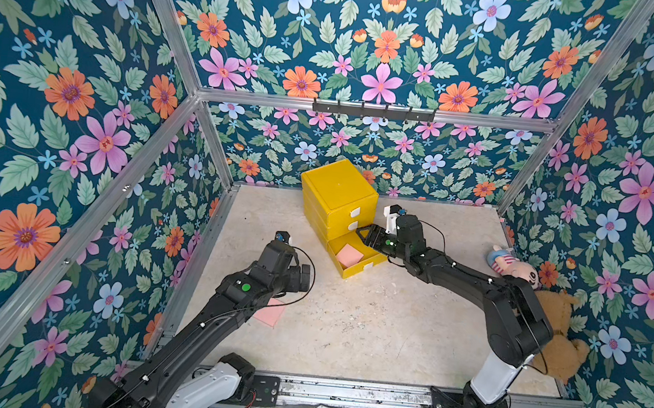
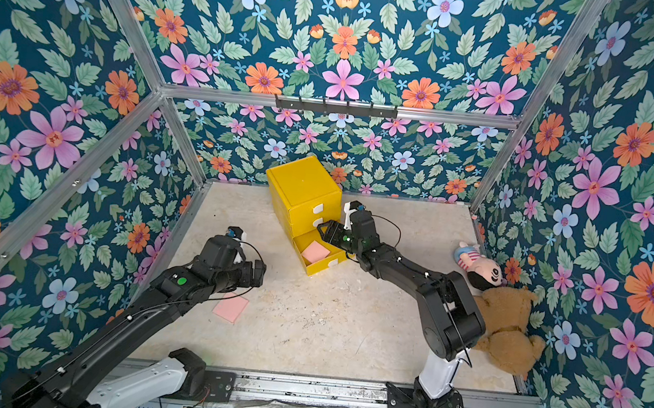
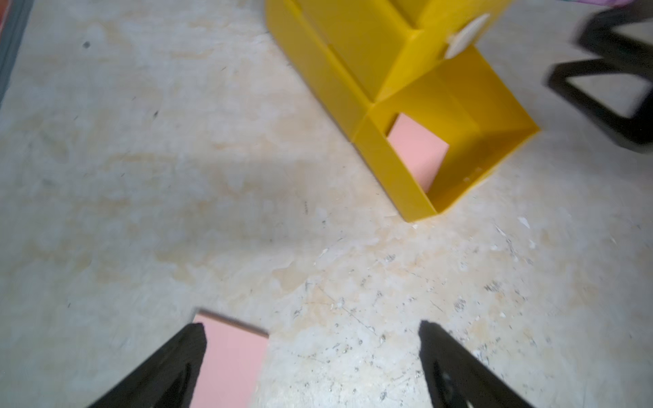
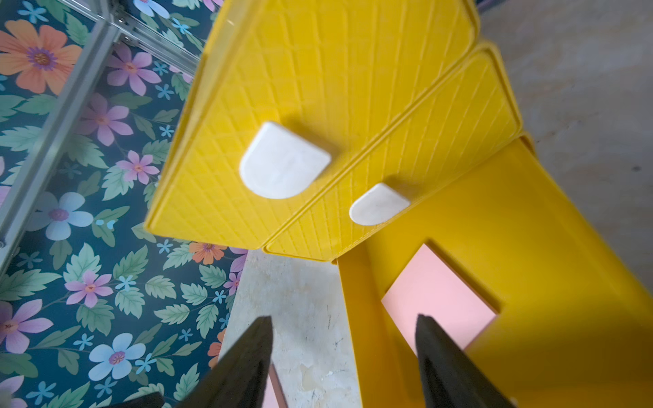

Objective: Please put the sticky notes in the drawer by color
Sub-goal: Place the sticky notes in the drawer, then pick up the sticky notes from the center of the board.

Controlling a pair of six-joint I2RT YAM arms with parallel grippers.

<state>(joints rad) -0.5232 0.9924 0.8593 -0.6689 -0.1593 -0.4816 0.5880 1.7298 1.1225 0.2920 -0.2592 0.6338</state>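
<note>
**Loose pink pad lies just near-left of the left hand's tips**

One pink pad (image 1: pixel 350 255) lies flat in the bottom drawer (image 1: pixel 356 274), which is pulled out of the cabinet (image 1: pixel 339 186) toward the near right. The two drawers above it are shut. The other pink pad (image 2: pixel 230 308) lies flat on the desk (image 1: pixel 387 321) at the near left, well apart from the cabinet, its edges skewed to the desk's edge. It is square, so neither axis is the longer. I see no blue or yellow pads anywhere.

The left hand (image 3: pixel 311 328) hangs above the desk with its fingers spread wide and nothing between them. In its wrist view the loose pad shows beside one finger (image 3: pixel 173 367), off to that side and not centred in the gap. From above, the pad lies near-left of the fingertips, partly under the arm.

The right hand (image 4: pixel 343 318) hangs at the far right side of the open drawer. Its fingers are apart and it holds nothing, with both tips far-right of the pad in the drawer. It is well apart from the loose pad, with the drawer between them.

So the left arm is plainly the nearer. I judge it needs to draw back near-left and come down until the pad sits between its fingers. Then it would carry the pad far and right to the open drawer.
</note>
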